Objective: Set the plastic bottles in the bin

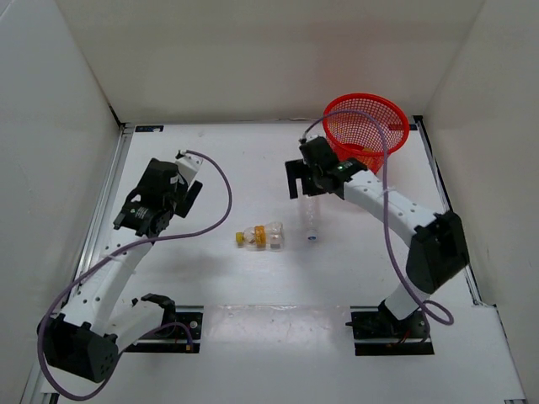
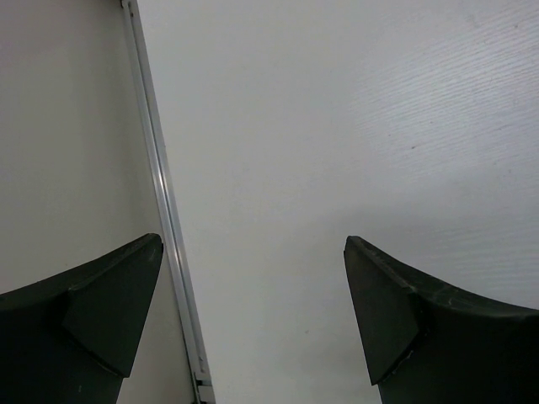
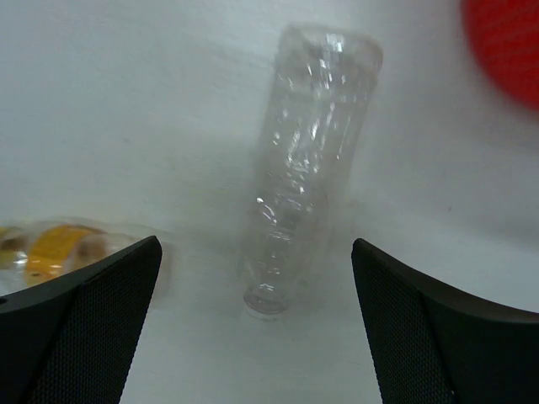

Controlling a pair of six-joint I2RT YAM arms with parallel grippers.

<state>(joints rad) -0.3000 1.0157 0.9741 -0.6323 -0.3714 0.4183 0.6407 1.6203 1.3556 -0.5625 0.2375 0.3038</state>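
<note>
Near round red mesh bin (image 1: 394, 111), slim clear bottle (image 1: 311, 217)

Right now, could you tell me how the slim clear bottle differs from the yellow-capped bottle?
The slim clear bottle is longer and unlabelled; the yellow-capped bottle is shorter with a yellow-orange label. The slim clear bottle runs near-to-far, the yellow-capped bottle left-to-right. The slim clear bottle is centred before the open right gripper; the yellow-capped bottle sits off to one side. Both lie on their sides on the table, outside the bin.
</note>
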